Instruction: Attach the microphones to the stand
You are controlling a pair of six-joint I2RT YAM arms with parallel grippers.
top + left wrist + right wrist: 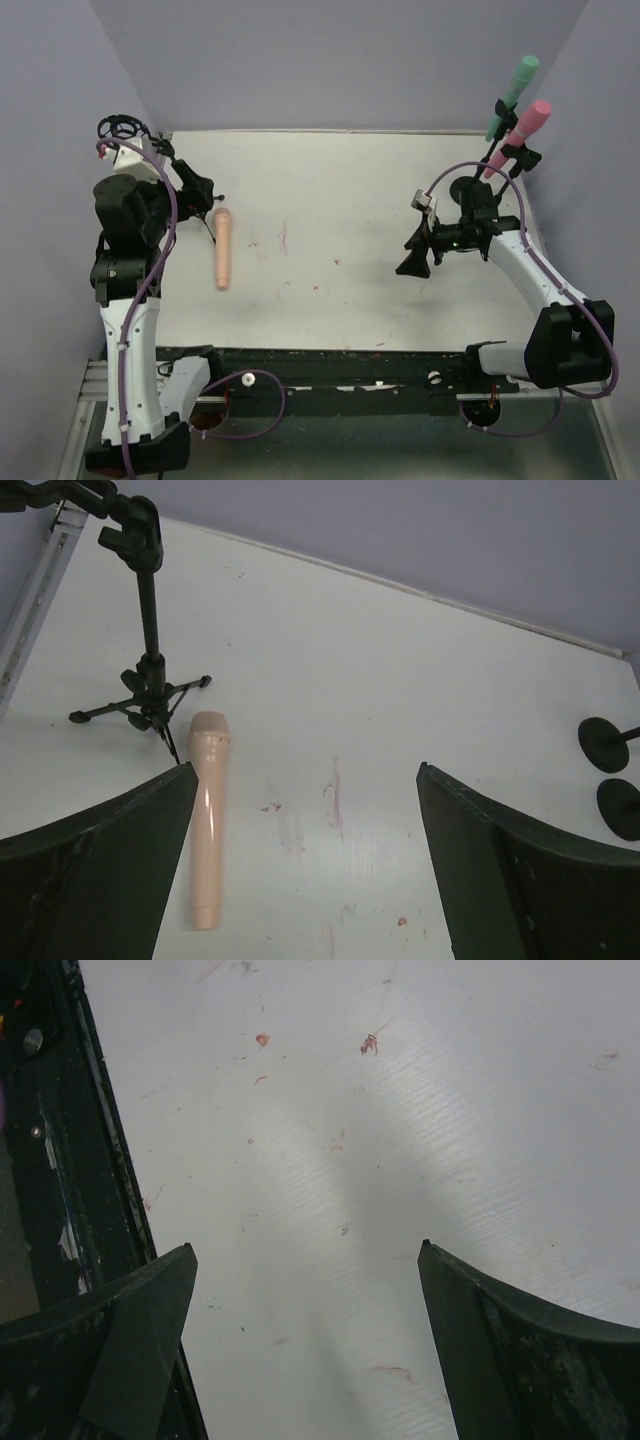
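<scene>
The left end effector [305, 770] and the right end effector [305, 1248] are shown released and empty. The peach microphone [207, 815] lies flat near the left edge of the surface [330, 200], its far end just beside the feet of an unoccupied stand [147, 660]. It is judged light, rigid, smooth and liable to roll; a grasp across mid-handle is advised. The green microphone [513, 95] and the pink microphone [522, 130] are seen clipped aloft at the far right corner.

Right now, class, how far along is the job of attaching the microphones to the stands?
Done: mint green microphone and pink microphone sit in stands, right rear. In hand: nothing; left gripper and right gripper are open, empty. Left: peach microphone lies on the table beside the empty tripod stand.
</scene>
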